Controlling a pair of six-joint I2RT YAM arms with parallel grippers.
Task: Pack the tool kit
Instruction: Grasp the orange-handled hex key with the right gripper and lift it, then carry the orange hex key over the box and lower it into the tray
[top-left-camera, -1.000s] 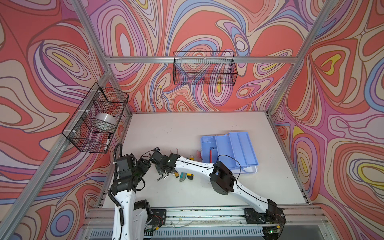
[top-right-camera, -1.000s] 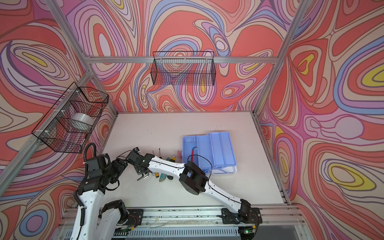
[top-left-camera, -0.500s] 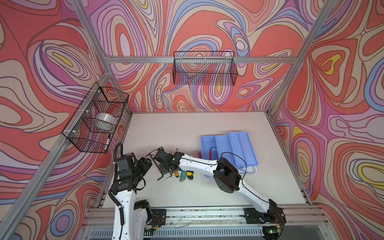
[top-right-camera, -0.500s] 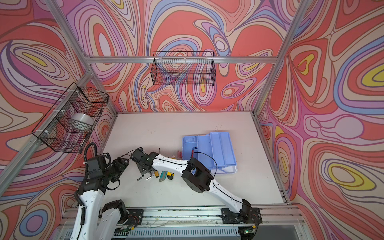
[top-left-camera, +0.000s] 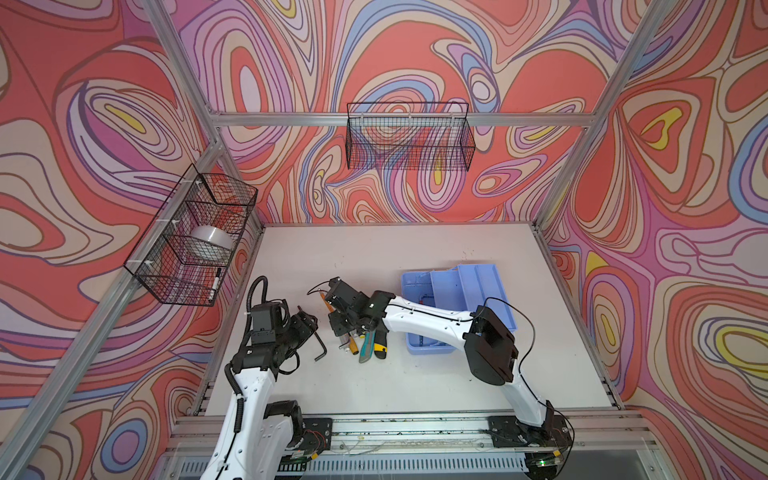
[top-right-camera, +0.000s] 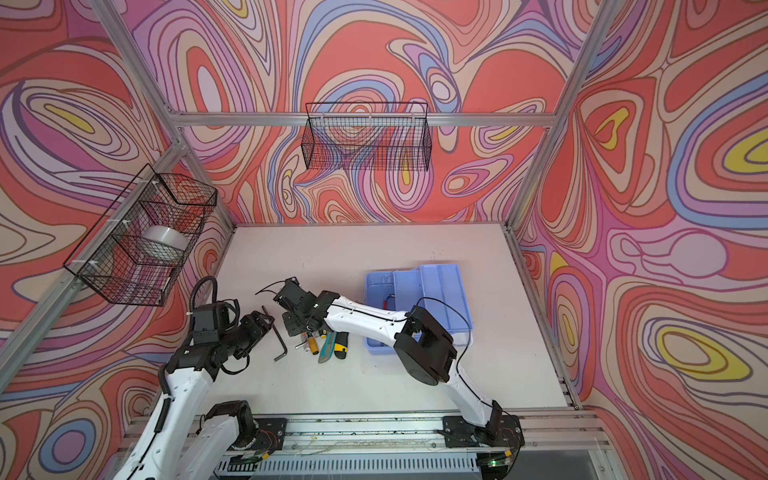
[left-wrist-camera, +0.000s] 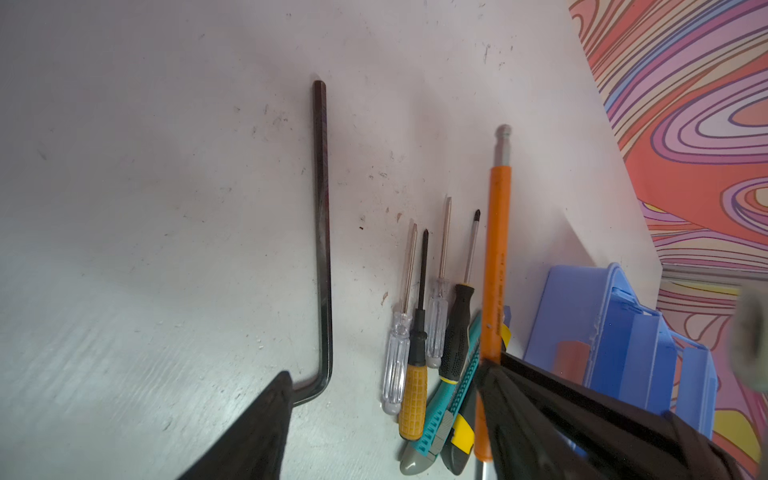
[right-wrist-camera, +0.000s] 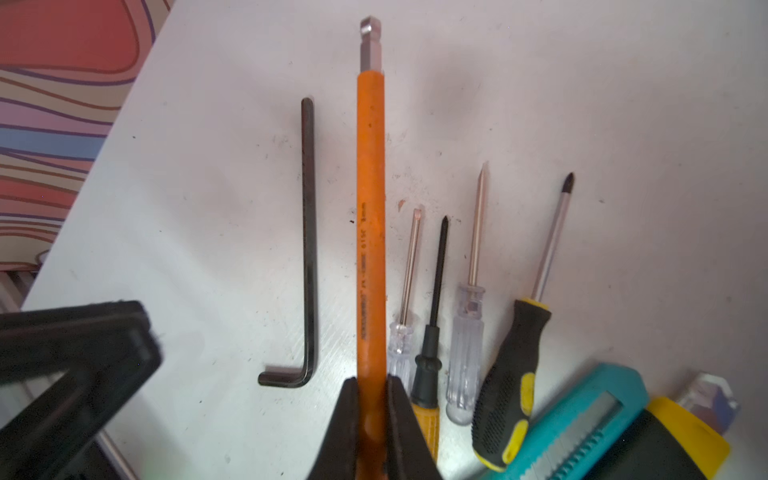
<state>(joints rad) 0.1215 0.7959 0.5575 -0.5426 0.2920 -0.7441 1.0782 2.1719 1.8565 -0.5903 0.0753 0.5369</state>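
R: right gripper (right-wrist-camera: 371, 390) clamped on orange hex key (right-wrist-camera: 370, 208) | L: left gripper (left-wrist-camera: 382, 370) open, near black hex key (left-wrist-camera: 322, 228) | kit: blue tray (top-left-camera: 478, 282) on table (top-left-camera: 374, 257), 3 o'clock of screwdrivers (top-left-camera: 353, 346), knives (top-left-camera: 366, 348)

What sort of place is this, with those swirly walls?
Most likely a robotics lab test booth: two white robot arms mounted on a rail at the edge of a table, swirly printed walls on an aluminium frame, and hand tools laid out beside a blue tray.
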